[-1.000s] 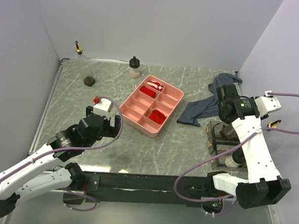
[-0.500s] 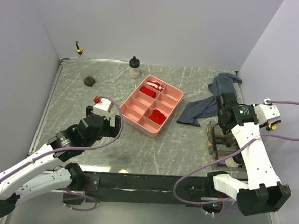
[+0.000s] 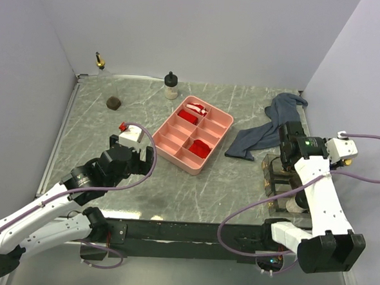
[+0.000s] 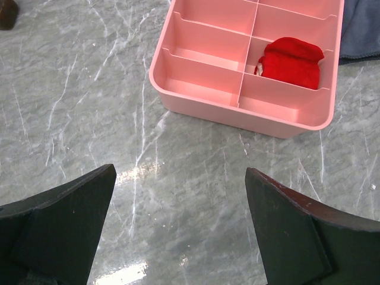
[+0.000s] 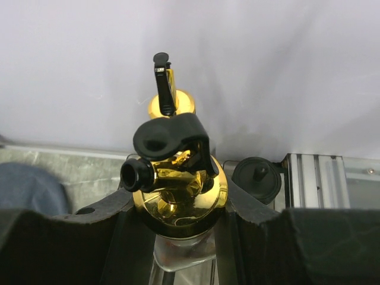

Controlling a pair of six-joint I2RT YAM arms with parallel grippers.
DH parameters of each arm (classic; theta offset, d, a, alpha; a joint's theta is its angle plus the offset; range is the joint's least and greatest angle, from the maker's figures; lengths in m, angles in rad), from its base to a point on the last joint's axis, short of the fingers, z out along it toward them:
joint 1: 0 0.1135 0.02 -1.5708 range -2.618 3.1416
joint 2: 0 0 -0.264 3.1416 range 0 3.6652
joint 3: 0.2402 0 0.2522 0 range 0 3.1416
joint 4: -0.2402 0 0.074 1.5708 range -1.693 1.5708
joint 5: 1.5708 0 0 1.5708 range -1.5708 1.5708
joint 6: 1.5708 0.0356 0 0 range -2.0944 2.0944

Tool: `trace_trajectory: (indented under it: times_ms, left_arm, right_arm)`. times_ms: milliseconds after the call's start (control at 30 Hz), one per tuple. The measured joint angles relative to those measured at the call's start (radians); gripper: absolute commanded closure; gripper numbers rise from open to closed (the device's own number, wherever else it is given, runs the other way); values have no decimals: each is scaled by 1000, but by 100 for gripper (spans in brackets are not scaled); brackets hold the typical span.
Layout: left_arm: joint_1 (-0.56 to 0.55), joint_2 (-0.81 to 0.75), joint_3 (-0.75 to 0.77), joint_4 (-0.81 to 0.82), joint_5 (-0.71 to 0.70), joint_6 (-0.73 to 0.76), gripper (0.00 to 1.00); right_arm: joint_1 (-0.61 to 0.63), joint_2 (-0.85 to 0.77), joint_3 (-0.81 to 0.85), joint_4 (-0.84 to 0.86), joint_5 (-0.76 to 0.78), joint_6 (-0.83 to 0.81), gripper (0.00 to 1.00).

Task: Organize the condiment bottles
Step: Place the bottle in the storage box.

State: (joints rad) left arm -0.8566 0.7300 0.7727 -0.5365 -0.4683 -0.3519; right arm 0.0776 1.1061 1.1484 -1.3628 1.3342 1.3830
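Right, the right end effector was clamped tight on a tall clear glass bottle with a gold pourer spout, its black fingers pressing in on either side just under the gold cap. Whether the bottle's base touched down could not be told. Just behind it stood a second gold-spouted bottle, with a round black cap off to the right. From above, that right end effector sat over a clear rack of bottles near the right front edge of the grey marbled tabletop, just beside the crumpled blue-grey cloth.

Over on the other side, the left end effector was spread wide with nothing between its fingers, hovering above bare tabletop near the closest corner of the pink divided plastic tray. One near compartment held a red pouch.

Further out, two more of the set stood well apart from the tray: a cream bottle with a black cap by the back wall and a clear gold-spouted bottle in the far left corner.
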Motion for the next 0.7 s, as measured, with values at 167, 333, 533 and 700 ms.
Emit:
trace_trajectory:
  times_ms: [167, 333, 533, 700]
  left_arm:
    - [0, 0, 0, 0, 0, 0, 3]
    - [0, 0, 0, 0, 0, 0, 3]
    - [0, 0, 0, 0, 0, 0, 3]
    - [0, 0, 0, 0, 0, 0, 3]
  right_arm:
    - [-23, 1, -28, 33, 13, -2, 100]
    - [-43, 25, -32, 39, 24, 12, 100]
    - [-54, 68, -40, 39, 32, 40, 100]
    - [-59, 131, -45, 22, 32, 109, 100]
